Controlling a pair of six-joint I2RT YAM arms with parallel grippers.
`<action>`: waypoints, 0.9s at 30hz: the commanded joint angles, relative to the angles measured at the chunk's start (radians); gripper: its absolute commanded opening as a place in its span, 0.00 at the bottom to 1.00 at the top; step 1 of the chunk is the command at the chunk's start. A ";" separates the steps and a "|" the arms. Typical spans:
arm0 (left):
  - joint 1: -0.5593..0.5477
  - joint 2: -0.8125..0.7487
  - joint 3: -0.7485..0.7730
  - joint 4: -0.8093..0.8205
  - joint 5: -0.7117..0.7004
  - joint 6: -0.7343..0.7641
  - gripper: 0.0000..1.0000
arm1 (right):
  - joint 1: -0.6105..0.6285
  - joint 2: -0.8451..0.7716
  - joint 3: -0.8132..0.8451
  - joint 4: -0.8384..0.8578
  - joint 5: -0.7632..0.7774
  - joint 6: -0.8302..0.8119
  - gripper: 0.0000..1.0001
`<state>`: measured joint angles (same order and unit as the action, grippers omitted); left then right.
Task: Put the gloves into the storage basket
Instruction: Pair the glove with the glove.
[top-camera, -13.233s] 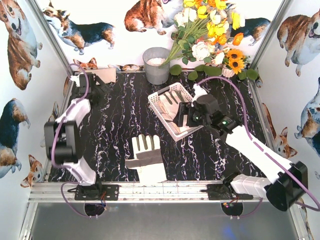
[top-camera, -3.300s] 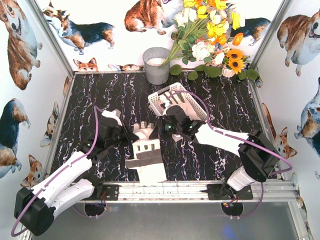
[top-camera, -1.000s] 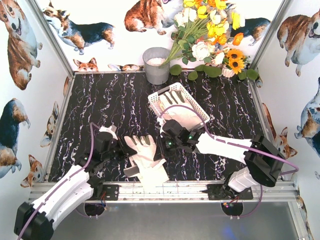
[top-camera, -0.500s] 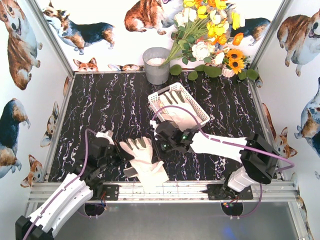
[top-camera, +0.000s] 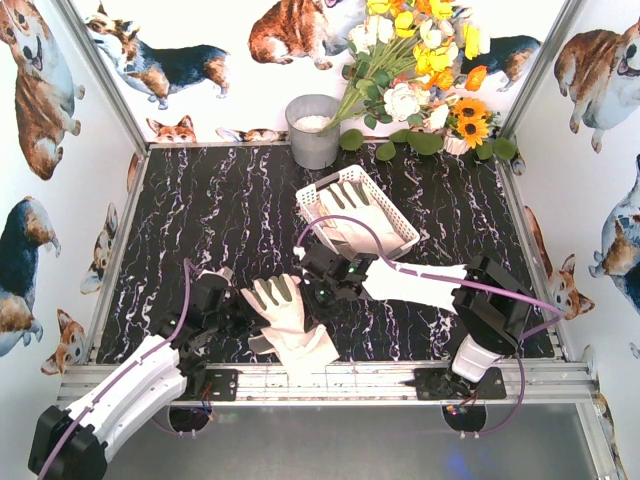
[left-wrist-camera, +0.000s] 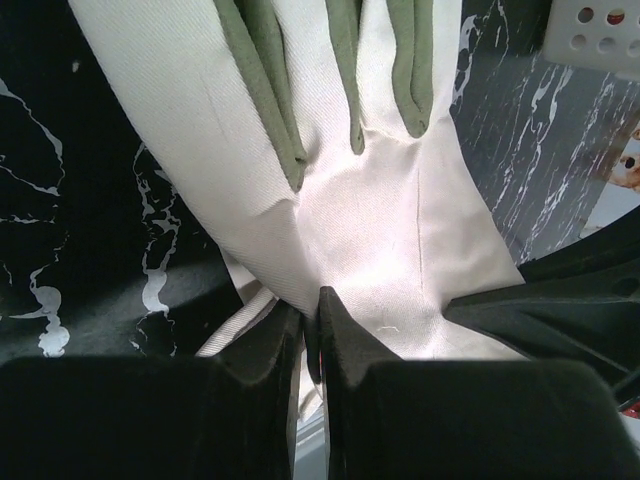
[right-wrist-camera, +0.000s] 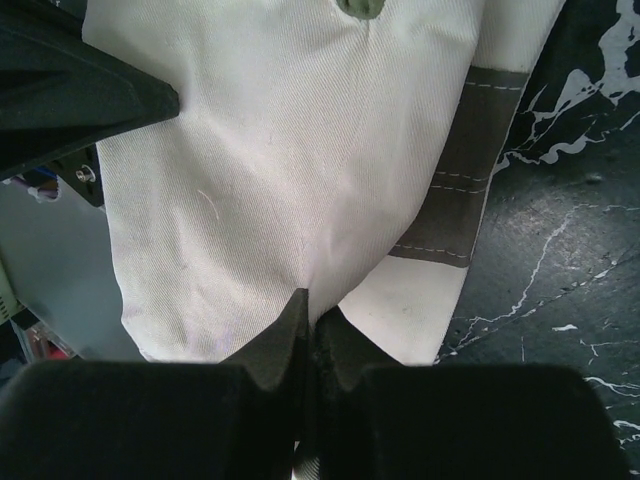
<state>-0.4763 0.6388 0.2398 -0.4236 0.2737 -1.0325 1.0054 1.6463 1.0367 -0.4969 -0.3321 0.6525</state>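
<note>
currently the left end effector (left-wrist-camera: 310, 300) and right end effector (right-wrist-camera: 308, 302) are each clamped on the same glove (top-camera: 290, 328).

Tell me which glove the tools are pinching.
The glove at the front of the table, pinched by the left tool and right tool; the other glove lies in the white basket.

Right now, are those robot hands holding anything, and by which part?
Yes. Both hold the cream-white fabric work glove: the left hand pinches its white middle on one side, the right hand on the other.
</note>
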 joint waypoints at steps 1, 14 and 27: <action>0.010 0.023 -0.023 0.014 -0.024 0.018 0.04 | -0.001 0.025 0.050 -0.094 -0.004 -0.017 0.00; 0.010 0.069 -0.066 0.140 0.022 0.021 0.10 | -0.001 0.021 0.063 -0.120 -0.023 -0.017 0.21; 0.010 0.037 0.040 -0.005 -0.052 0.097 0.28 | 0.000 0.004 0.051 -0.134 0.002 0.000 0.02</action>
<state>-0.4751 0.7059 0.2272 -0.3630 0.2752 -0.9783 1.0054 1.6859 1.0641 -0.6113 -0.3424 0.6533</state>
